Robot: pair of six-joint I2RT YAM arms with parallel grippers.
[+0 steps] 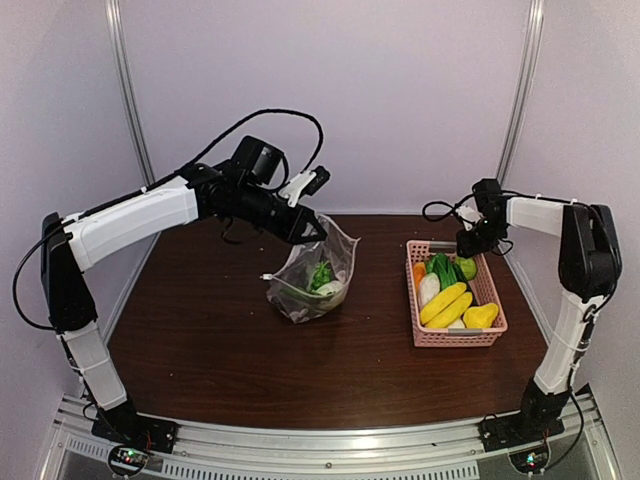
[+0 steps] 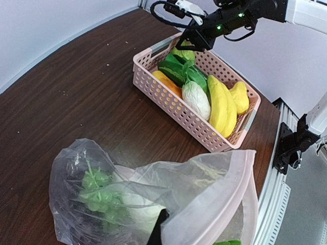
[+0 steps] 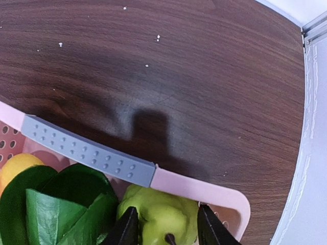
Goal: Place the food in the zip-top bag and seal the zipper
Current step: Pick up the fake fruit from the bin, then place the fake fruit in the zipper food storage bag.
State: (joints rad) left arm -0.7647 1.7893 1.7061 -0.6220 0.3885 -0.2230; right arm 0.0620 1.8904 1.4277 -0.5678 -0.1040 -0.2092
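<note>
Loading is the step in hand: some food is bagged, more waits in the pink basket.

My left tool is clamped tight on the upper edge of the zip-top bag, holding its mouth up near the middle of the counter. Green grapes and something white lie inside. The zipper stands unsealed.

The basket sits at 3 o'clock from the bag, well apart from it. My right tool hangs over its 12 o'clock end, jaws partly apart with one on each side of the green fruit. I cannot tell whether they are pinching it yet, since the wrist view cuts off the contact.

Next, I judge, comes a firm squeeze, a straight lift clear of the basket rim, then a carry toward 9 o'clock and a drop through the held-open mouth. Bananas and lemon would follow.

The counter is dark brown wood grain with a few pale specks. Plain pale walls close it in, with metal uprights at 11 and 1 o'clock and a rail along 6 o'clock.
</note>
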